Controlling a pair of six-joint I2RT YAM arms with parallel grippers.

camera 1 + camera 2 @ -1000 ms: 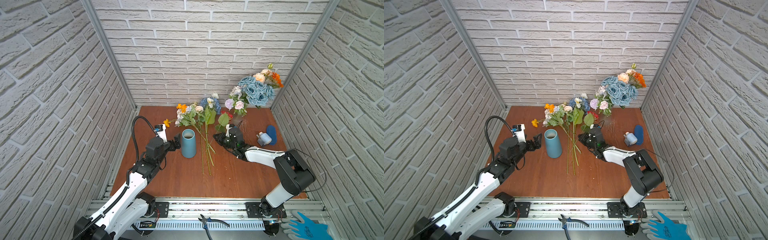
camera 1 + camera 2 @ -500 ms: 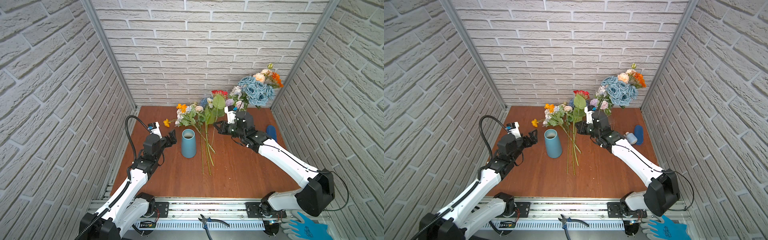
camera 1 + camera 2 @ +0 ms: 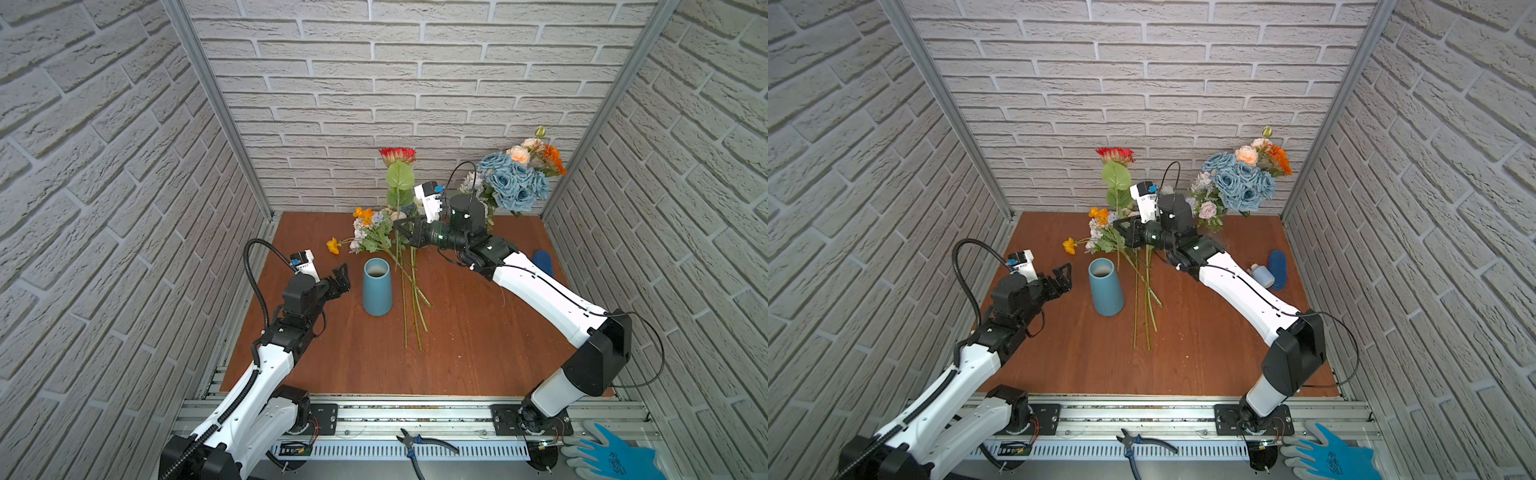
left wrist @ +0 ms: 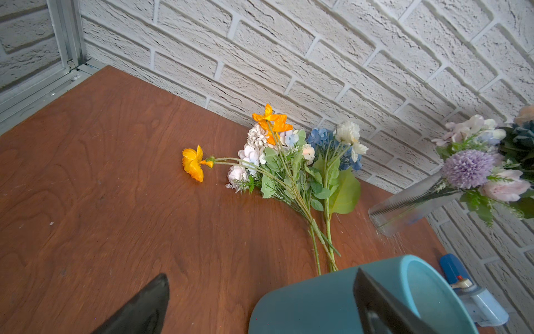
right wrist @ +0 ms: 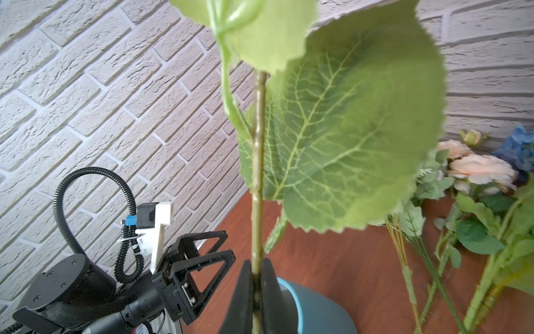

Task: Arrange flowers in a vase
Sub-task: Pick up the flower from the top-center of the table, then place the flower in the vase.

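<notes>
In both top views the right gripper [image 3: 402, 232] is clamped on the stem of a red flower [image 3: 397, 154]. It holds the flower upright over the back of the table [image 3: 478, 353], behind the blue vase [image 3: 377, 286] and apart from it. The left gripper [image 3: 341, 277] hovers just beside the vase, jaws spread wide and empty. The loose flowers [image 3: 374, 239] lie next to the vase, and their stems run under the held one. In the left wrist view one dark finger [image 4: 375, 303] overlaps the vase body and the other is over bare wood, so nothing steadies the vase. A filled glass vase [image 4: 410, 205] stands by the wall. In the right wrist view the fingertips [image 5: 242, 297] pinch the thin stem below a broad leaf [image 5: 346, 130]. How much stem hangs under them I cannot tell. As I judge it, that unseen lower end could strike the rim and topple the tall, narrow vase, which is not braced. The leaf could snag on the mouth. The top-heavy bloom could also swivel in so slight a pinch and miss the opening, or drag a loose stem along.
</notes>
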